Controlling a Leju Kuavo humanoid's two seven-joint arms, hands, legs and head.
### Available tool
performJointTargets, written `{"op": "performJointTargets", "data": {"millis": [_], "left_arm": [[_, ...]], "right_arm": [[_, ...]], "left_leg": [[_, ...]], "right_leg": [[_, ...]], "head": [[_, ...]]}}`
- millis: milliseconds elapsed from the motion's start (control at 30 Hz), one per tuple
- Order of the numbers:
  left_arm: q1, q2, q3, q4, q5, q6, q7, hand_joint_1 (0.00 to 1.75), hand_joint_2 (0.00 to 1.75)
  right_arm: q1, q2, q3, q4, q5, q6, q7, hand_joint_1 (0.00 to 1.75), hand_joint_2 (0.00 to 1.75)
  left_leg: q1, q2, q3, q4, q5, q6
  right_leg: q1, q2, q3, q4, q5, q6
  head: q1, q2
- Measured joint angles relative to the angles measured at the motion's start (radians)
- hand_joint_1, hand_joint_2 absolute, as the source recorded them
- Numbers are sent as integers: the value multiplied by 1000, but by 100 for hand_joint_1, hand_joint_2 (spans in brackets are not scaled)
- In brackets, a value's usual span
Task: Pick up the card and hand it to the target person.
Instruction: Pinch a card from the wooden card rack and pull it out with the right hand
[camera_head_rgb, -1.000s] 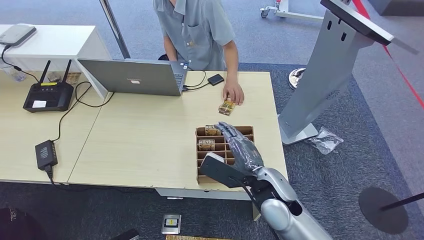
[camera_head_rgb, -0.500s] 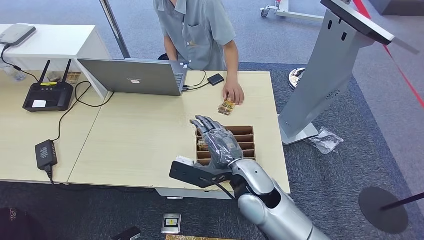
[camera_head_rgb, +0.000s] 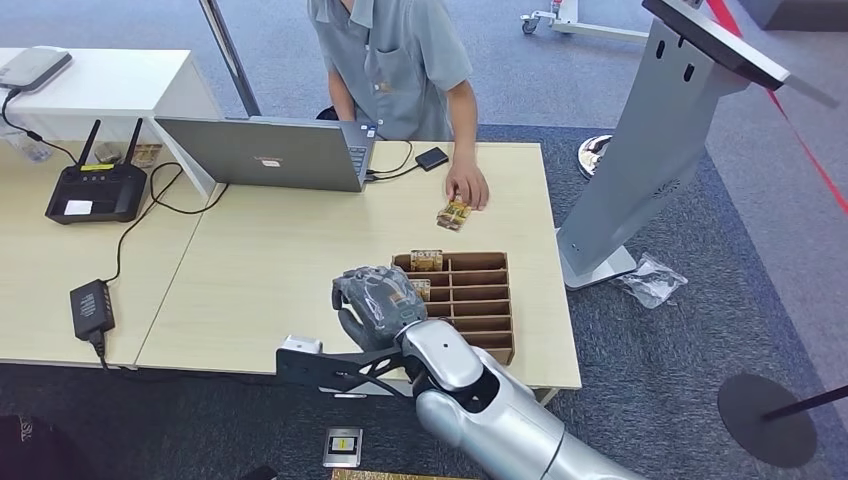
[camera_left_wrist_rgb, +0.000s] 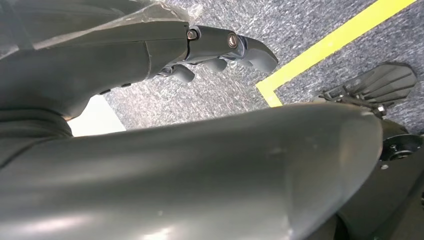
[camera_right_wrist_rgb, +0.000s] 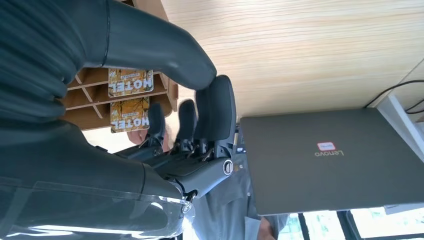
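Right now the right robot hand (camera_head_rgb: 375, 298) hangs beside the box (camera_head_rgb: 480, 300), fingers curled, holding nothing. Cards (camera_head_rgb: 427, 260) sit in their slots. Next it must reach in and pinch one.

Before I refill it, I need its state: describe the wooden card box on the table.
The card box is brown, shallow and open-topped, split by thin dividers into two columns of narrow slots. It lies flat near the table's front edge. Two yellowish HOTEL cards sit in slots of its left column. The right hand hovers at its left edge.
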Motion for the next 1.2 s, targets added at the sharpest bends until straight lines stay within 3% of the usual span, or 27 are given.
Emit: {"op": "performJointTargets", "data": {"millis": [300, 600, 933, 1200], "left_arm": [[-4, -2, 0, 0, -11, -6, 25, 0, 0], [-43, -8, 0, 0, -41, -13, 56, 0, 0], [-90, -17, -1, 0, -58, -23, 70, 0, 0], [-116, -23, -1, 0, -63, -25, 71, 0, 0]], "right_arm": [[-24, 49, 17, 134, 26, -71, 63, 137, 175], [-35, 37, 1, 193, 75, -114, 132, 133, 175], [-36, 14, -41, 212, 118, -138, 147, 130, 175], [-38, 11, -70, 214, 142, -171, 119, 98, 175]], "left_leg": [[0, 0, 0, 0, 0, 0], [0, 0, 0, 0, 0, 0], [0, 0, 0, 0, 0, 0], [0, 0, 0, 0, 0, 0]], "right_leg": [[0, 0, 0, 0, 0, 0], [0, 0, -1, 0, 0, 0], [0, 0, -1, 0, 0, 0], [0, 0, -1, 0, 0, 0]], "head": [[0, 0], [0, 0], [0, 0], [0, 0]]}}
